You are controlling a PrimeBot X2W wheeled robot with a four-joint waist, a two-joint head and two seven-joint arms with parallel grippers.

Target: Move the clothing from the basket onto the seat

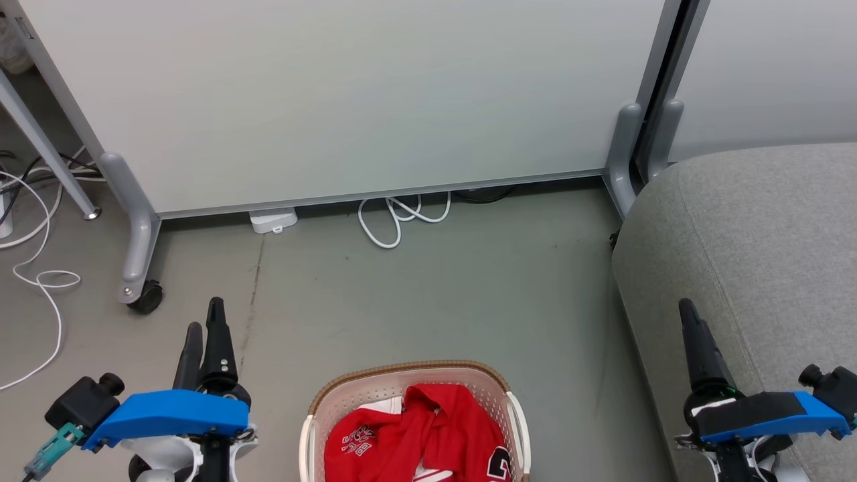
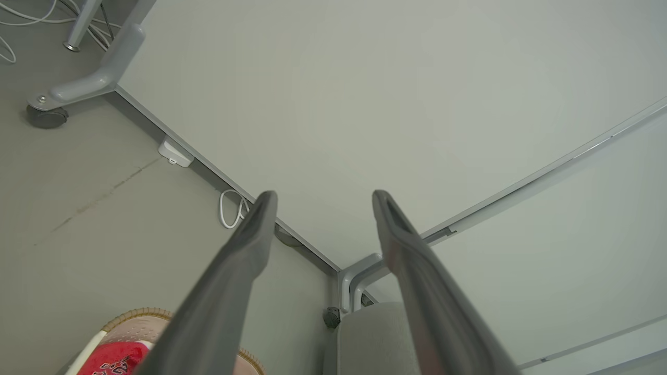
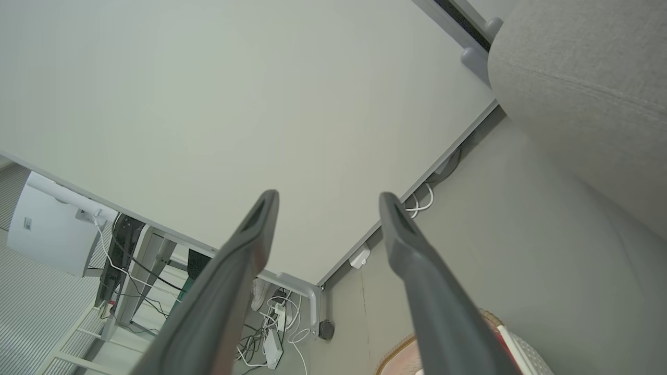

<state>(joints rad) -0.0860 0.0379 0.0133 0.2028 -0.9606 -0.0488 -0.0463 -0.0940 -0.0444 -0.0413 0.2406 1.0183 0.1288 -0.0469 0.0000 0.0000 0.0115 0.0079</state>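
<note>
While the red clothing [image 1: 428, 435] sits bunched in the basket [image 1: 408, 373] on the floor [image 1: 469, 288] right up front, the left gripper [image 1: 205, 318] and right gripper [image 3: 325, 197] hang wide open and empty either side, sofa [image 1: 756, 254] to the right, white partition [image 1: 348, 100] behind.

Grey floor [image 1: 428, 288], pale wheeled partition [image 1: 348, 100], white cables [image 1: 402, 215]

White cable [image 1: 400, 224] loops under the partition [image 1: 368, 100], near perhaps an adapter [image 1: 273, 219].
</note>
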